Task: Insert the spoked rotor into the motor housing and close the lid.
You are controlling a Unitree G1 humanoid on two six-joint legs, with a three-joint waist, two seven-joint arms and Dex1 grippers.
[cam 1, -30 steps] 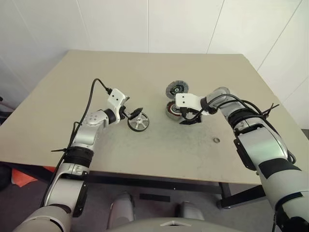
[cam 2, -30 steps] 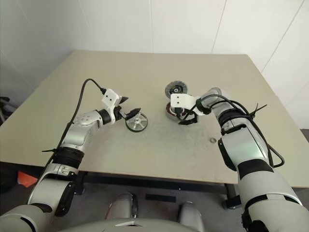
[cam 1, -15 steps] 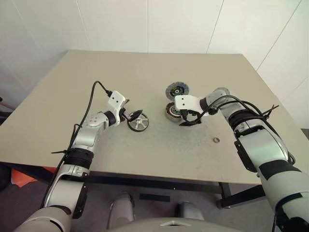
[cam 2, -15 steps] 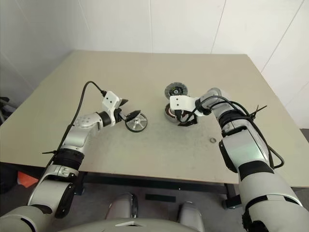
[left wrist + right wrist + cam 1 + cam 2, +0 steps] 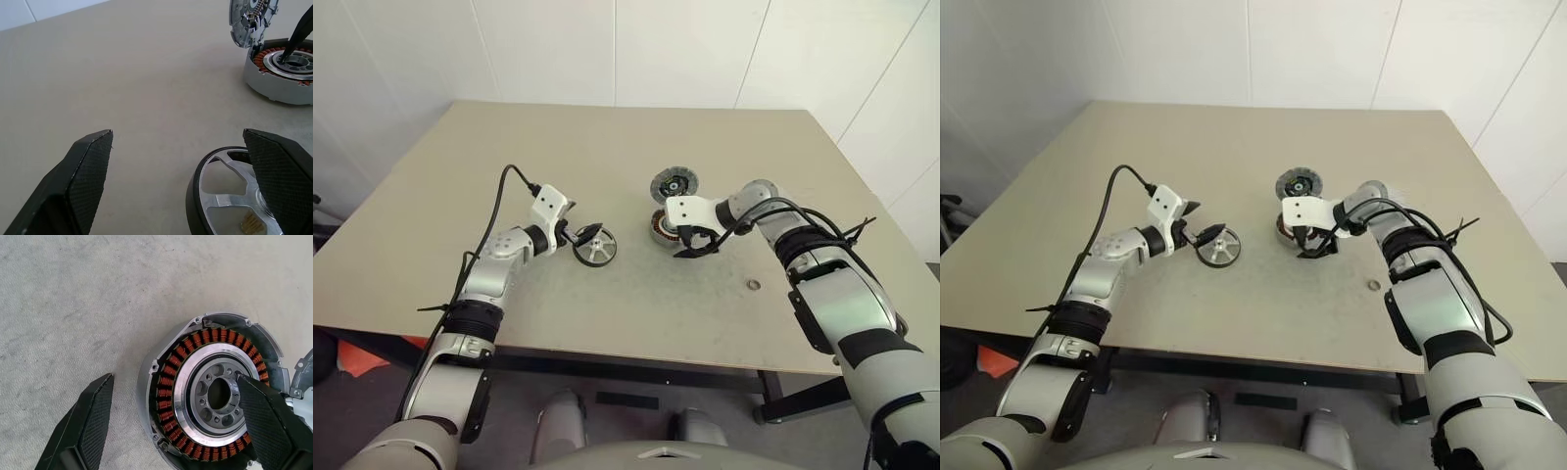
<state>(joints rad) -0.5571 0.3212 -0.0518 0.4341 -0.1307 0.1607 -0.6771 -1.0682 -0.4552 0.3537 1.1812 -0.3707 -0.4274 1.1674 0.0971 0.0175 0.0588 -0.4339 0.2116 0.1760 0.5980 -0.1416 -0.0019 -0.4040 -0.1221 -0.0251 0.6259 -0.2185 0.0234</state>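
Tools both spread wide, left tool [image 5: 178,166] astride spoked rotor [image 5: 230,200], right tool [image 5: 171,421] straddling motor housing [image 5: 208,391] wall

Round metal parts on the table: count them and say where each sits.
4. The spoked rotor lies at the left claw; the motor housing sits under the right claw; the lid lies just behind the housing; a tiny ring lies near the right forearm.

Beige matte tabletop [image 5: 636,147], speckled near its front edge. Lying on it: a flat silver spoked rotor with dark outer rim [image 5: 594,249], left of centre; a short round grey metal motor housing ringed with copper windings [image 5: 210,391], right of centre; a round grey ribbed-edge lid with dark centre [image 5: 673,182], just behind the housing; a tiny metal ring [image 5: 753,285], well apart toward the front right.
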